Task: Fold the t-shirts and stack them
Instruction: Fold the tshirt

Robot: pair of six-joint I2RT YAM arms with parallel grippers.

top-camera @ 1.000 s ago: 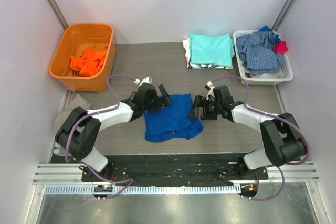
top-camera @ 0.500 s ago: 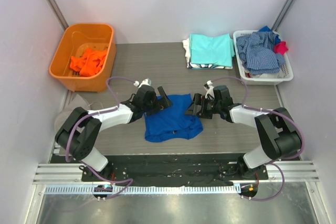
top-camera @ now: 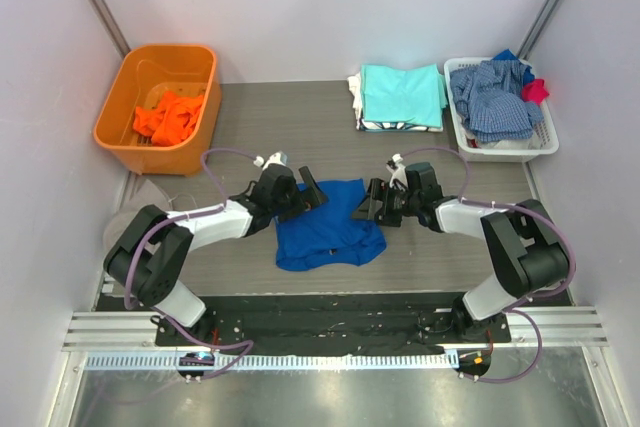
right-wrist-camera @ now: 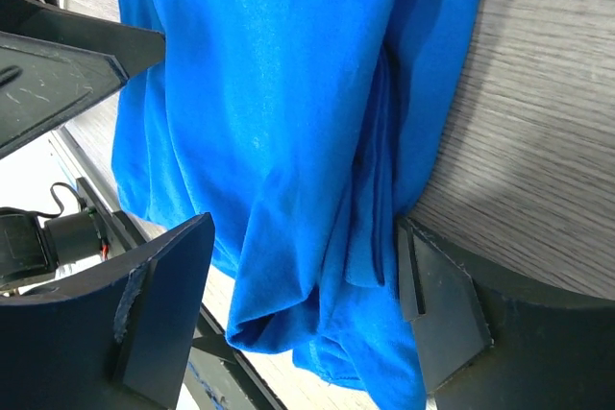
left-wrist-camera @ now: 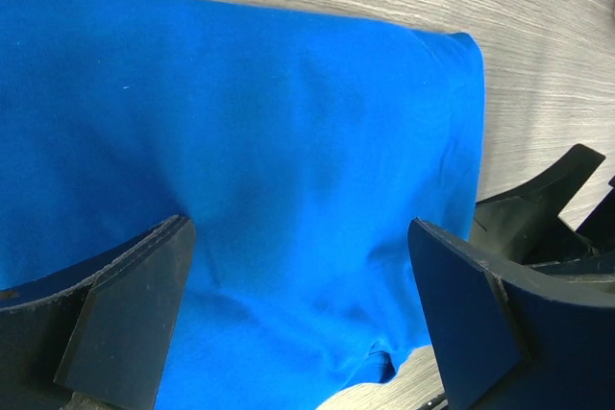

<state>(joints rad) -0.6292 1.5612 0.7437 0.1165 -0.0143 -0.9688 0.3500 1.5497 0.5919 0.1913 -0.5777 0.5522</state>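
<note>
A royal blue t-shirt (top-camera: pixel 328 227) lies partly folded and rumpled on the grey table between both arms; it fills the left wrist view (left-wrist-camera: pixel 250 160) and the right wrist view (right-wrist-camera: pixel 288 122). My left gripper (top-camera: pixel 303 195) is open at the shirt's far left edge, its fingers straddling the cloth. My right gripper (top-camera: pixel 372 205) is open at the shirt's right edge, with bunched folds between its fingers. A folded aqua t-shirt (top-camera: pixel 402 95) lies on a white one at the back. An orange t-shirt (top-camera: pixel 170 117) lies crumpled in the orange bin.
An orange bin (top-camera: pixel 128 107) stands at the back left. A white basket (top-camera: pixel 548 142) at the back right holds a blue-and-white checked garment (top-camera: pixel 492 97) and a small red cloth (top-camera: pixel 536 89). White walls close in both sides.
My right gripper has edged slightly inward onto the blue shirt's edge. The shirt has barely moved.
</note>
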